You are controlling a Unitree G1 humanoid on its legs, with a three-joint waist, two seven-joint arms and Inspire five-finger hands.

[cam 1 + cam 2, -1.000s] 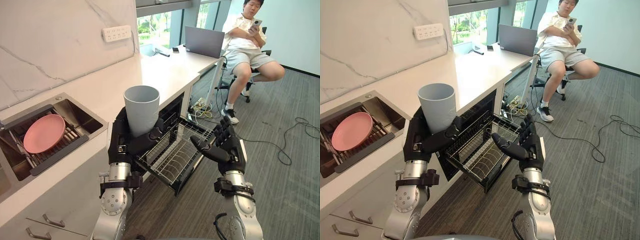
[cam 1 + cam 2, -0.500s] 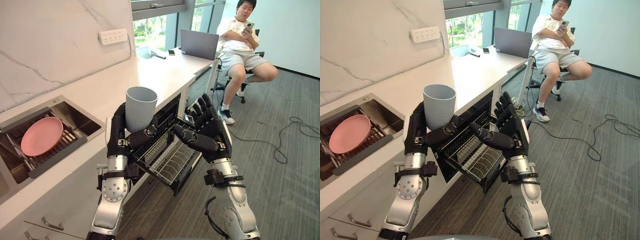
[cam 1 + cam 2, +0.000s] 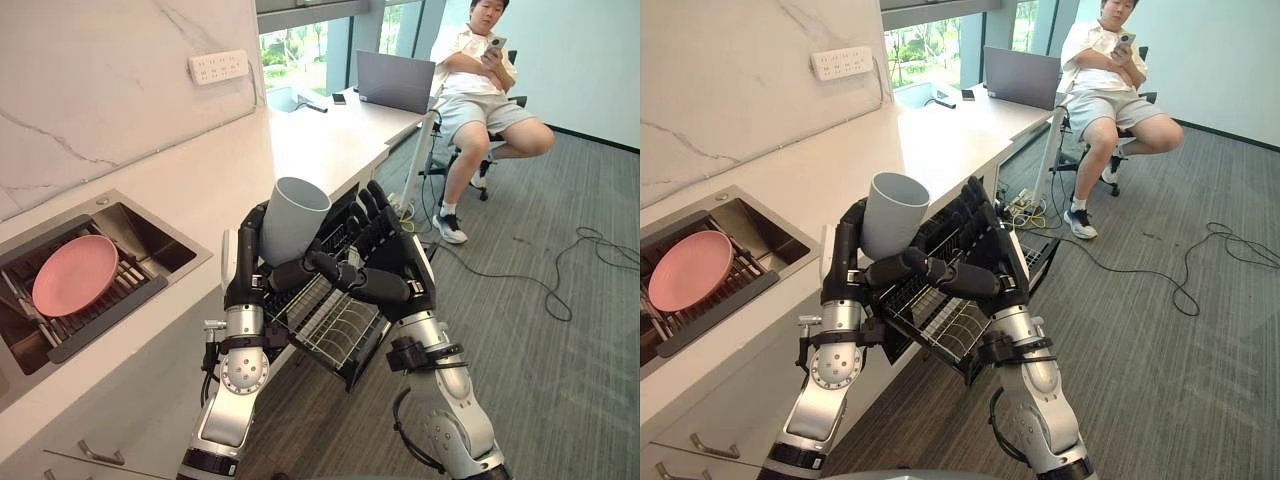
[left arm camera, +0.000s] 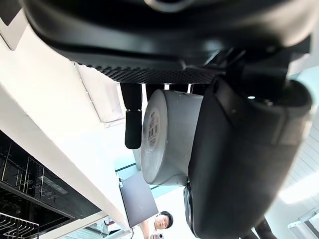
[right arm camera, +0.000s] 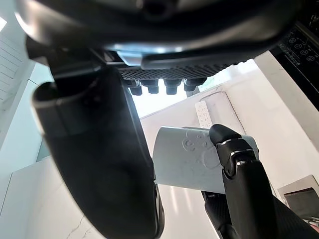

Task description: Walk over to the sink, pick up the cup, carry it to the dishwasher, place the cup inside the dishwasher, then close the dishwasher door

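One cup [image 3: 293, 222] in left hand [image 3: 243, 266], mouth up-right.

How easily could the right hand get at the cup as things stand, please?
Probably yes, easily: the right hand is open close beside the cup, which the left hand holds tilted above the dishwasher rack, with nothing between them. The left hand wraps the cup's lower part.

Illegible sticker [image 4: 152, 130] on cup [image 4: 175, 142] base
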